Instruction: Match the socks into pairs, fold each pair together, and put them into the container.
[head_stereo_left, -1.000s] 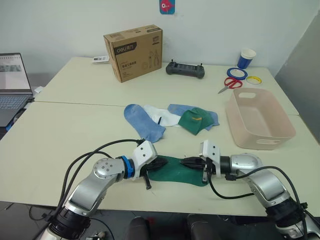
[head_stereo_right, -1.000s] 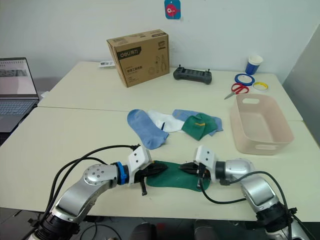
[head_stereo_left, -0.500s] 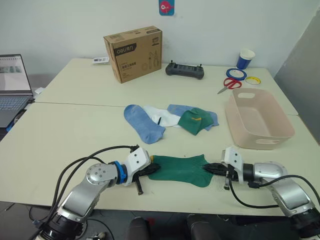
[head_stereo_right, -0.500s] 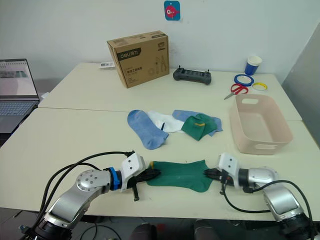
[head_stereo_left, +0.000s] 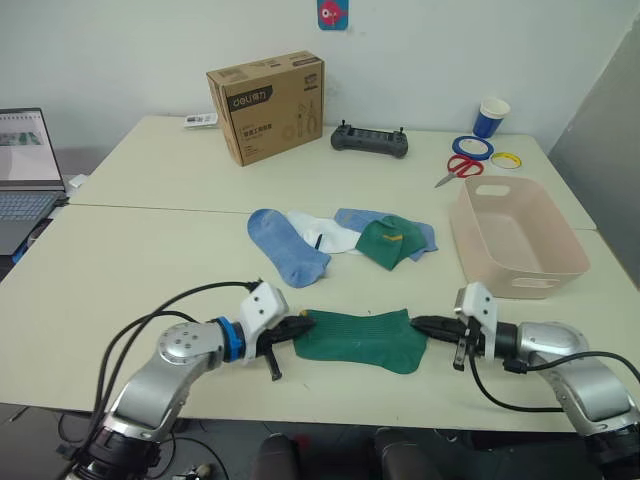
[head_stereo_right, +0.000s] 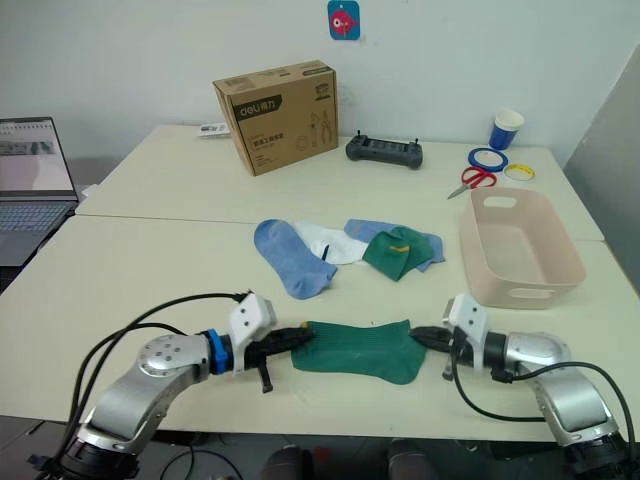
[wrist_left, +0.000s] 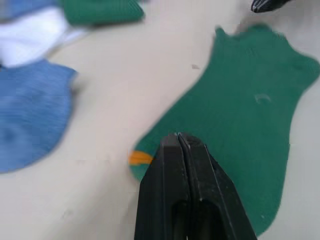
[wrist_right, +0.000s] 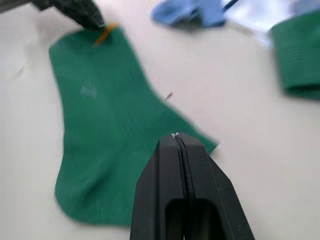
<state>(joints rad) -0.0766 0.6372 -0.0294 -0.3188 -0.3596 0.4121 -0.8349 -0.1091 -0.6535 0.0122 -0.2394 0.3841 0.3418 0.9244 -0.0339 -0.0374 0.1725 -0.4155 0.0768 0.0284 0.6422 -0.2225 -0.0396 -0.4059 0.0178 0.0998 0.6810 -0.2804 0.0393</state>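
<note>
A dark green sock (head_stereo_left: 357, 338) with a yellow mark lies flat near the table's front edge. My left gripper (head_stereo_left: 303, 326) is shut, its tip resting on the sock's toe end (wrist_left: 150, 159). At the opposite cuff end my right gripper (head_stereo_left: 417, 323) is shut too, its tip over the sock's edge (wrist_right: 200, 142). Neither visibly pinches fabric. Further back lies a pile: a light blue sock (head_stereo_left: 285, 247), a white sock (head_stereo_left: 325, 232), a second light blue sock (head_stereo_left: 425, 237) and a folded dark green sock (head_stereo_left: 390, 241). The pale pink container (head_stereo_left: 545, 270) stands at the right.
A brown cardboard box (head_stereo_left: 266, 105), a black controller (head_stereo_left: 371, 140), red scissors (head_stereo_left: 458, 168), tape rolls (head_stereo_left: 474, 147) and a blue cup (head_stereo_left: 492, 116) sit along the back. A laptop (head_stereo_left: 25, 170) is at the far left.
Both shut grippers have slid apart from the middle of the green sock to its two ends. The sock now lies spread out flat.
</note>
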